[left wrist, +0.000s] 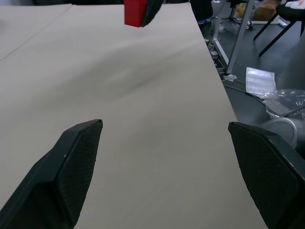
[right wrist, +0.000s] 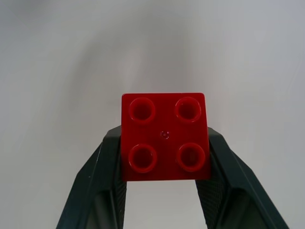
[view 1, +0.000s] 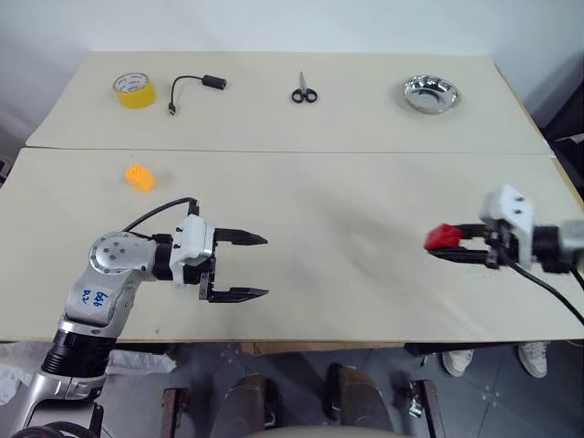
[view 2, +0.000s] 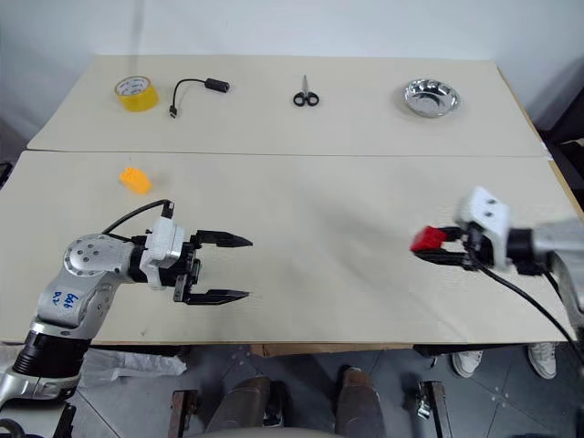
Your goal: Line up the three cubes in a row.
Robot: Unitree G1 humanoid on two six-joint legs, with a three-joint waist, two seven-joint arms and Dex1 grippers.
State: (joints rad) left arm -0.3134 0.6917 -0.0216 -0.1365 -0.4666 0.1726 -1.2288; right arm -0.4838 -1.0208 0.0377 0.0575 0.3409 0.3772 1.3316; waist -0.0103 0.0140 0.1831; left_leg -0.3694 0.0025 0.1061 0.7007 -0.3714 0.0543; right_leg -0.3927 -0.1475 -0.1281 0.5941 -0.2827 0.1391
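The green cube cannot be made out in any of the views. In the left wrist view the red cube point(left wrist: 135, 12) is cut off by the frame edge, with only its lower part showing beside a dark finger. The right arm is cut off at the side of the head views, so only the wrist and the right hand point(view 1: 456, 246) are seen.

The right hand is pinched on the red cube, one black finger pressed against each of two opposite sides. In the right wrist view the cube's four round studs face the camera and the cube fills the space between the fingertips. It is held above the right part of the desk point(view 1: 347, 274), clear of the surface.

The left hand point(view 1: 245, 266) has its fingers spread wide with nothing between them, pointing across the desk toward the right hand. It hangs over the near left part of the desk, touching nothing.

The orange-yellow cube point(view 1: 140, 177) rests on the desk to the left, farther back than the left hand and well apart from the red cube.
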